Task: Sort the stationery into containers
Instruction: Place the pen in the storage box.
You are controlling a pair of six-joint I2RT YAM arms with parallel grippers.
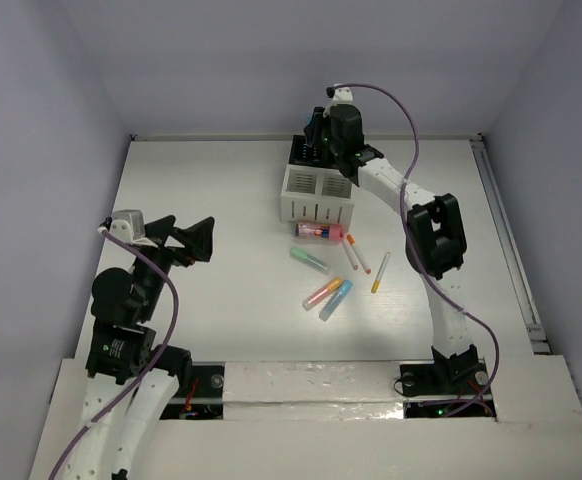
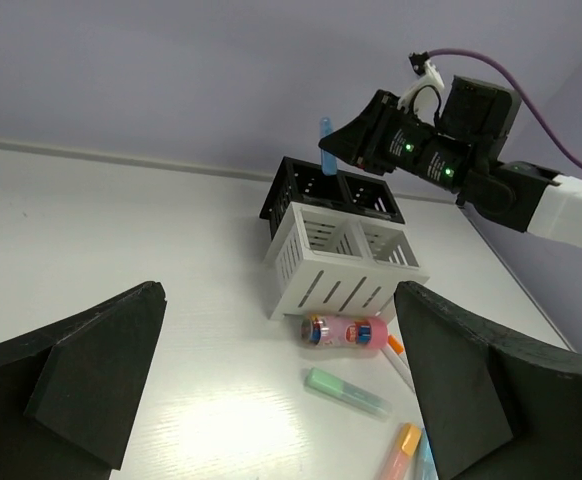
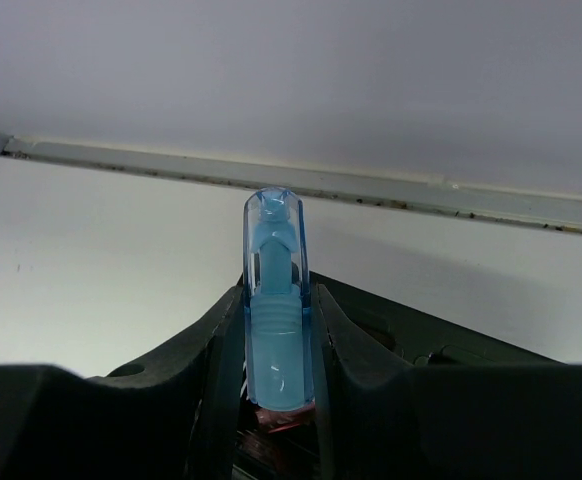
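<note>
**Right jaws pinch a blue marker [image 2: 325, 145] over the black box [image 2: 301, 195]**

Closed narrowly on the translucent marker, the right gripper [image 3: 274, 345] holds it upright just above the black box at the far side of the table. The joined white slotted box [image 2: 343, 262] stands in front of it. At the near left, the left gripper [image 1: 183, 238] hangs wide open and empty.

Most of the sorting looks undone. Loose near the white slotted box lie:
- a fat pink cylinder [image 1: 320, 232]
- a green marker [image 1: 309, 260]
- a pink-orange marker [image 1: 322, 293]
- a second blue one [image 1: 337, 299]
- a yellow stick [image 1: 381, 272]
- two white sticks [image 1: 354, 253]

Whether any compartment already holds something I cannot tell.
</note>
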